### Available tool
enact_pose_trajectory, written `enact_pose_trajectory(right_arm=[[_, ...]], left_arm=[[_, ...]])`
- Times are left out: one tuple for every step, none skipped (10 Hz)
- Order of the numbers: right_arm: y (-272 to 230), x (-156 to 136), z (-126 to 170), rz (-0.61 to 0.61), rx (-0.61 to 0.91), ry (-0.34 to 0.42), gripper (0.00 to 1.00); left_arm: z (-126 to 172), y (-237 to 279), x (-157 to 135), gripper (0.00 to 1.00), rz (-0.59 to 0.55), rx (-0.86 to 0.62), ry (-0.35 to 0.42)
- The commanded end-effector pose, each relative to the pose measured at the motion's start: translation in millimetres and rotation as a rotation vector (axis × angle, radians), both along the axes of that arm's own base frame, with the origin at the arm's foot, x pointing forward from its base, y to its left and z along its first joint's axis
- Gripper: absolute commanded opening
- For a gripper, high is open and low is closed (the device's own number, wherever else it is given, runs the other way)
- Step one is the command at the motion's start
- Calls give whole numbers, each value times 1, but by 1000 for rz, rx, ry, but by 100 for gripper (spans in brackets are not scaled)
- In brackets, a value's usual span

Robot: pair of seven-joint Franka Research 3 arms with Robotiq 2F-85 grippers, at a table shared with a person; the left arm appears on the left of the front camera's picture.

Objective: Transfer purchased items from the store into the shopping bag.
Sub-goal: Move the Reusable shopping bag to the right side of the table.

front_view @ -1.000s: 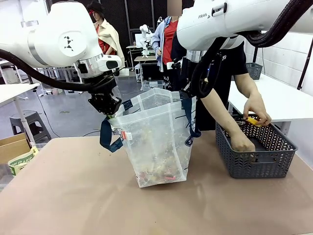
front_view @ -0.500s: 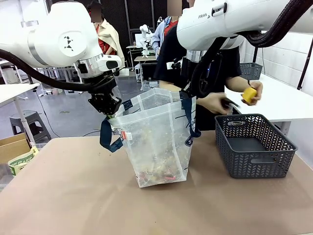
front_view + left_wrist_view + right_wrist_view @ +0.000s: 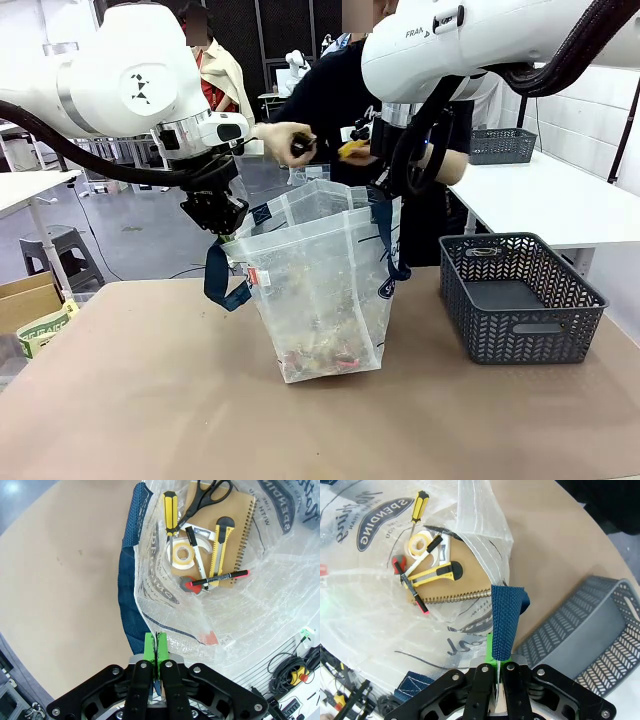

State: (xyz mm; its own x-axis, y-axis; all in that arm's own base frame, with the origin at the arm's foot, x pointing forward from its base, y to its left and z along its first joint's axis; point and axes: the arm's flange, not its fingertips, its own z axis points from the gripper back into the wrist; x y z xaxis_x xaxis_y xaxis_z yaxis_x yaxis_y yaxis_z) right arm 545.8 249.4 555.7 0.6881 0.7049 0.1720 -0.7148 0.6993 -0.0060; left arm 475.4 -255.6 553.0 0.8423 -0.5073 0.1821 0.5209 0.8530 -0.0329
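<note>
The shopping bag (image 3: 322,285) stands open on the table, held up from both sides. My left gripper (image 3: 214,214) is shut on its rim, green pads (image 3: 149,648) pressed together over the plastic. My right gripper (image 3: 496,663) is shut on a navy strap handle (image 3: 506,619). At the bottom of the bag lie purchased items: a yellow screwdriver (image 3: 169,513), scissors (image 3: 210,495), a tape roll (image 3: 181,554), a yellow knife (image 3: 220,545), a red marker (image 3: 220,578) and a brown notebook (image 3: 239,526). The person's hands are over the bag's mouth, one (image 3: 283,140) with a dark item, the other holding a yellow item (image 3: 351,150).
A dark grey mesh basket (image 3: 520,300) sits on the table right of the bag, with nothing showing inside. A second basket (image 3: 503,145) rests on the white table behind. A cardboard box (image 3: 30,310) sits off the table's left edge.
The person lifted a yellow item out of the grey basket and swung both hands left, over the bag's mouth. Both arms and the bag stayed still.
</note>
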Motion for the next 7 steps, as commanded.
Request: enact_pose_trajectory(right_arm=[[-1,0,1,-6,1,-1,0],[-1,0,1,-6,1,-1,0],[-1,0,1,-6,1,-1,0],[-1,0,1,-6,1,-1,0],[-1,0,1,-6,1,-1,0],[-1,0,1,-6,1,-1,0],[-1,0,1,-6,1,-1,0]], left_arm=[[0,1,0,0,12,4,-1],[0,1,0,0,12,4,-1],[0,1,0,0,12,4,-1],[0,1,0,0,12,4,-1],[0,1,0,0,12,4,-1],[0,1,0,0,12,4,-1],[0,1,0,0,12,4,-1]])
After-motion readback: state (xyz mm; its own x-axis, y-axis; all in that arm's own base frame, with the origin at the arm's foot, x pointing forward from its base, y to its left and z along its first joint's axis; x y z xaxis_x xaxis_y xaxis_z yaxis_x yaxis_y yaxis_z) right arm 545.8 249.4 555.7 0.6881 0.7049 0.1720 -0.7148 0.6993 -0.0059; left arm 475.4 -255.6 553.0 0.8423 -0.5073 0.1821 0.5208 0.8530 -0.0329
